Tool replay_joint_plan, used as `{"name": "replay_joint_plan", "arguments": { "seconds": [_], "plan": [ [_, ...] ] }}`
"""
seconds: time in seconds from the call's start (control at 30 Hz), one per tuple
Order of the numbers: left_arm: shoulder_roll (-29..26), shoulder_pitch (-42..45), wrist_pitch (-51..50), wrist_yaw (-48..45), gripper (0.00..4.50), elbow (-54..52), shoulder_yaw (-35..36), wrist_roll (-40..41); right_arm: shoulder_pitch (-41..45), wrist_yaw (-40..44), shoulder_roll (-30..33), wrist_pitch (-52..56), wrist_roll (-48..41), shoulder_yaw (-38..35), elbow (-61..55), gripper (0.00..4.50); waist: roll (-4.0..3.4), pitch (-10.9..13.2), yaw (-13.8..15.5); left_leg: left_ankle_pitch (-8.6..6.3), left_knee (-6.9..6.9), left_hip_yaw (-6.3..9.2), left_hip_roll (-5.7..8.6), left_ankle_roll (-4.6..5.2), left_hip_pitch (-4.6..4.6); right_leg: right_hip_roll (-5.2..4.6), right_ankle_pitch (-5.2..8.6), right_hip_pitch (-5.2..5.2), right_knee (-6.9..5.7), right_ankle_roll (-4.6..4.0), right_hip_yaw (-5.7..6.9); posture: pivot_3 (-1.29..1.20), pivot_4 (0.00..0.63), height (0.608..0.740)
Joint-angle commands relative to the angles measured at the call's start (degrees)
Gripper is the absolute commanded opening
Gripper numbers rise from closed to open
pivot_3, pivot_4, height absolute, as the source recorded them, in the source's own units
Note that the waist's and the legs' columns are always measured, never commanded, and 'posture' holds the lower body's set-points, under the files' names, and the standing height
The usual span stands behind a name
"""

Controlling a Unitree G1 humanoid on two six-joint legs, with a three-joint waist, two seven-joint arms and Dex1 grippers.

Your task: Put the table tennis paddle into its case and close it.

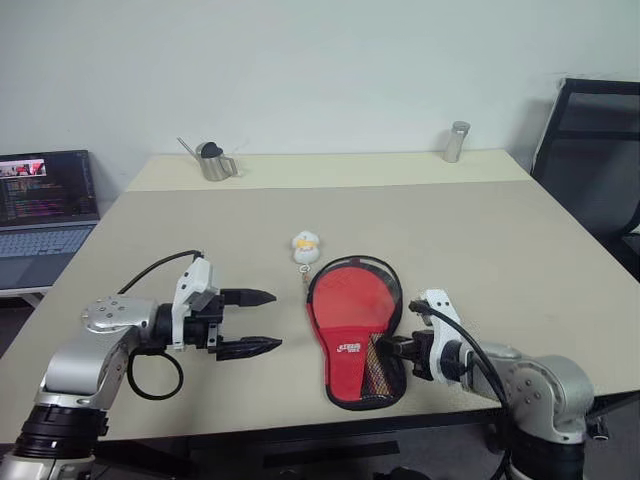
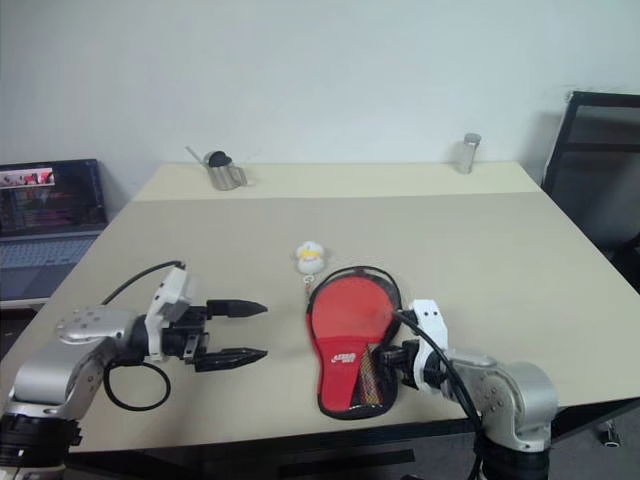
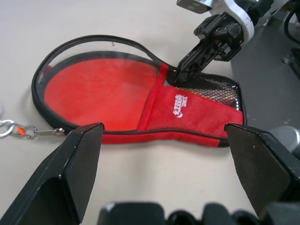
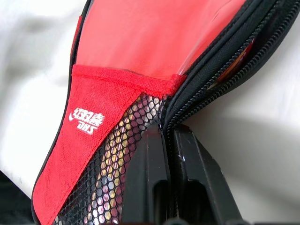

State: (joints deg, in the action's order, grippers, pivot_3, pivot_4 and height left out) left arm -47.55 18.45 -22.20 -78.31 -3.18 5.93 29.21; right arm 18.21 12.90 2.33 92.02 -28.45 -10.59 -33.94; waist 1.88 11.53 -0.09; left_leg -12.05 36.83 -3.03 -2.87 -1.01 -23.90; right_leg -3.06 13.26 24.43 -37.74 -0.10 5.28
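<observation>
The case (image 1: 352,345) lies flat on the table's front middle, red side with white lettering and black mesh facing up. The table tennis paddle (image 1: 350,297) sits inside it, its red round face showing through the glossy front. A white-yellow charm (image 1: 305,245) rests just beyond the case on a short chain. My right gripper (image 1: 386,346) is shut on the case's zipper (image 4: 206,84) at the narrow handle end; the zip gapes open past its fingertips (image 4: 154,140). My left gripper (image 1: 277,320) hovers open to the left of the case, pointing at it, holding nothing.
A metal watering jug (image 1: 213,160) and a metal cylinder (image 1: 457,141) stand at the table's far edge. An open laptop (image 1: 45,205) sits off to the left and a black chair (image 1: 595,150) to the right. The table's front edge (image 1: 300,425) runs just below both grippers.
</observation>
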Motion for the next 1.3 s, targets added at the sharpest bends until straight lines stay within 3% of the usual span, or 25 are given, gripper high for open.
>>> {"name": "replay_joint_plan", "arguments": {
  "seconds": [0.03,0.23,0.47,0.6,0.9,1.07,1.3],
  "plan": [
    [-1.20,1.30,-0.04,-1.24,4.50,-2.18,0.43,1.61,-2.35,-3.14,-2.26,0.48,-3.67,-0.50,-4.20,0.02,0.00,0.00,-0.01,0.00,0.00,0.01,0.00,0.00,0.00,0.00,0.00,0.00,0.00,0.00,0.00,0.00,0.150,0.740],
    [-1.17,2.14,-0.19,-1.91,4.50,-2.04,0.06,1.41,-3.78,-6.99,-3.25,0.48,-7.08,-0.77,-4.83,0.02,0.00,0.00,-0.02,-0.01,-0.02,0.02,0.00,0.01,0.00,0.00,0.00,0.00,0.04,0.00,0.00,0.00,0.150,0.740],
    [-0.73,2.39,0.15,-1.48,4.50,-1.99,-0.49,1.00,-2.22,-8.47,1.07,0.48,-8.95,-1.25,-3.36,0.02,0.00,0.00,-0.02,-0.01,-0.03,0.02,0.03,0.02,-0.02,0.00,0.01,0.00,0.08,0.00,0.00,0.00,0.150,0.740],
    [-0.23,2.14,0.45,-0.82,4.50,-2.11,-0.77,0.84,-1.63,-9.22,2.53,0.48,-10.28,-2.74,-3.43,1.10,0.00,0.00,-0.01,-0.02,-0.03,0.03,0.05,0.02,-0.04,0.00,0.01,0.00,0.10,0.00,0.01,0.00,0.150,0.740],
    [2.42,3.39,0.86,4.24,4.50,-0.30,0.42,0.49,3.18,-7.28,7.14,0.48,-16.20,-4.52,-9.47,4.31,-0.01,0.01,-0.03,-0.02,-0.02,0.04,0.04,0.03,-0.04,-0.01,0.00,-0.02,0.10,0.01,0.01,0.00,0.150,0.740],
    [6.24,9.48,0.74,12.46,4.50,6.07,0.82,-1.66,12.85,-3.58,11.06,-5.16,-14.24,-1.19,-5.24,4.47,-0.01,0.01,0.01,-0.01,0.02,0.11,0.10,0.03,-0.03,0.04,0.00,-0.03,0.06,0.01,0.09,0.00,0.150,0.740],
    [8.65,15.16,5.05,18.35,4.50,13.86,0.12,-6.08,15.19,0.83,15.57,-16.83,-8.38,9.82,2.99,4.47,0.02,0.00,-0.05,-0.07,-0.07,-0.07,0.18,0.11,-0.13,0.04,-0.01,0.00,0.27,0.02,0.00,0.00,0.150,0.740]
  ]
}}
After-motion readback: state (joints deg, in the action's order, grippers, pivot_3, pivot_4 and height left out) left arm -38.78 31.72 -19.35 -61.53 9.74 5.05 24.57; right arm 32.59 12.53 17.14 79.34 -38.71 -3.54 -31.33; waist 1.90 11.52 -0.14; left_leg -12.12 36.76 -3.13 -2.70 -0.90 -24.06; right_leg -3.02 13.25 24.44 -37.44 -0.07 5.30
